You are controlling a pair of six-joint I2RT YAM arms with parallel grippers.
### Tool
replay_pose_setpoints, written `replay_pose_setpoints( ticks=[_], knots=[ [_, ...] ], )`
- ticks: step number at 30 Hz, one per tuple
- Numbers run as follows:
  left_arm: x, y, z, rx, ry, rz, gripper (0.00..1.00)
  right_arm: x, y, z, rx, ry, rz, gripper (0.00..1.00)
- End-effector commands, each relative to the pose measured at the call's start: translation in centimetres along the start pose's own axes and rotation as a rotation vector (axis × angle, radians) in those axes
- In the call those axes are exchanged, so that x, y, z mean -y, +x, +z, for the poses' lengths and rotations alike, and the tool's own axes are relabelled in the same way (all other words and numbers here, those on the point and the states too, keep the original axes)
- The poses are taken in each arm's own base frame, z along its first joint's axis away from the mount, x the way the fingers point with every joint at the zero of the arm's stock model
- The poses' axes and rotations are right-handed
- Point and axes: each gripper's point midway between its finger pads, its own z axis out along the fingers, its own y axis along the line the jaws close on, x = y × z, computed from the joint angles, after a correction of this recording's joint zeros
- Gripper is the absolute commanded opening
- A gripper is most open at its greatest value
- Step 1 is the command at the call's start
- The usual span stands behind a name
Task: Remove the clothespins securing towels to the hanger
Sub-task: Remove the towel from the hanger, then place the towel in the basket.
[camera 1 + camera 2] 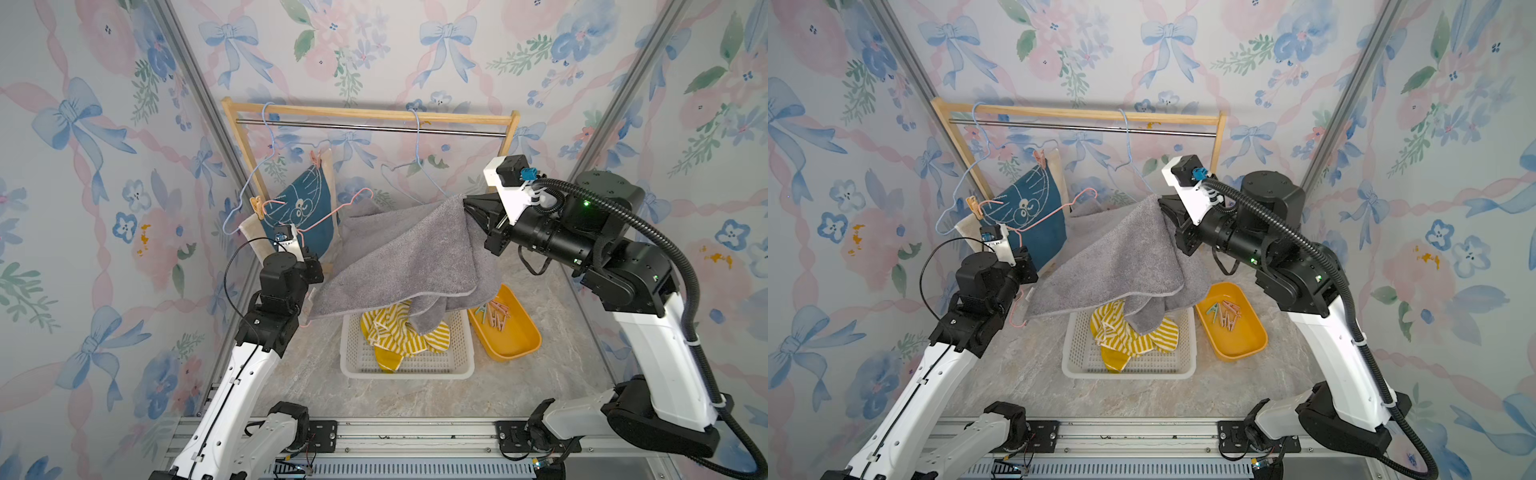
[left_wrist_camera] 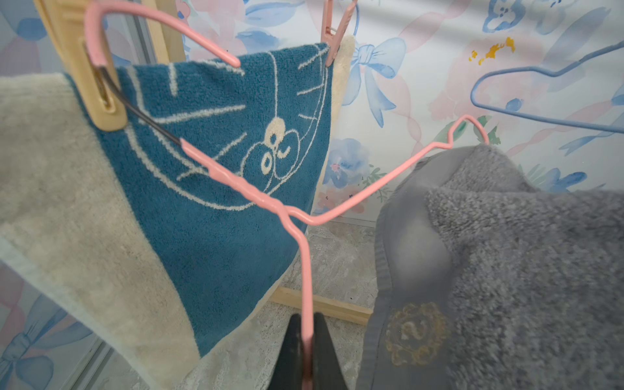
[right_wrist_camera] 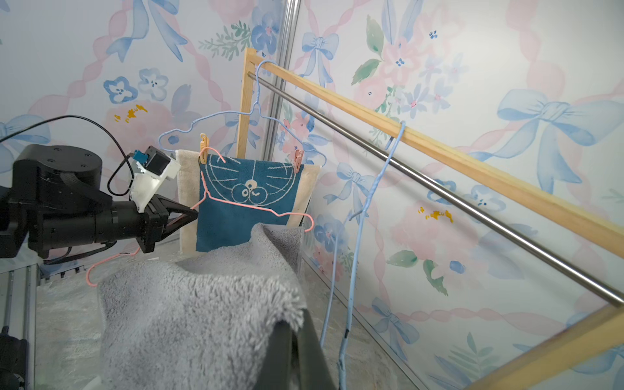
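Note:
My left gripper (image 2: 306, 319) is shut on the straight wire of a pink hanger (image 2: 305, 263). The hanger's hook lies beside a tan clothespin (image 1: 257, 206). That clothespin and a pink clothespin (image 1: 316, 159) pin the dark blue towel (image 1: 309, 187) to a blue hanger (image 1: 269, 124) on the rack. My right gripper (image 3: 297, 324) is shut on a corner of the grey towel (image 1: 407, 257). That towel drapes from my right gripper down over the basket. A yellow-striped towel (image 1: 395, 328) lies in the basket.
A white basket (image 1: 405, 374) stands mid-table, with a yellow tray (image 1: 519, 340) holding several loose clothespins (image 1: 496, 313) to its right. The wooden rack (image 1: 374, 113) with a metal rod (image 1: 374, 128) stands at the back, carrying a bare blue hanger (image 1: 417, 137).

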Motion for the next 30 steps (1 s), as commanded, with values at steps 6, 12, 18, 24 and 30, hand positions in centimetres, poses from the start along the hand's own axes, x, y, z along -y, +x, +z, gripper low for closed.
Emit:
replay_pose_setpoints(
  ticks=[6, 12, 18, 24, 30],
  knots=[
    [-1.0, -0.1, 0.4, 0.017, -0.033, -0.033, 0.0, 1.7, -3.3, -1.9, 0.058, 0.008, 0.073, 0.0],
    [-0.9, -0.3, 0.1, 0.029, -0.02, -0.041, 0.0, 2.5, -4.2, -2.5, 0.079, 0.002, 0.132, 0.0],
    [0.9, -1.7, -0.8, 0.066, 0.087, -0.061, 0.0, 1.4, -5.2, -2.1, 0.121, -0.084, 0.17, 0.0],
    [1.3, -2.2, -1.2, 0.087, 0.114, -0.067, 0.0, -0.1, -5.0, -1.1, 0.118, -0.162, 0.2, 0.0],
    [1.2, -2.5, -1.4, 0.101, 0.111, -0.07, 0.0, -3.4, -1.1, 2.2, -0.007, -0.242, 0.2, 0.0]
  ],
)
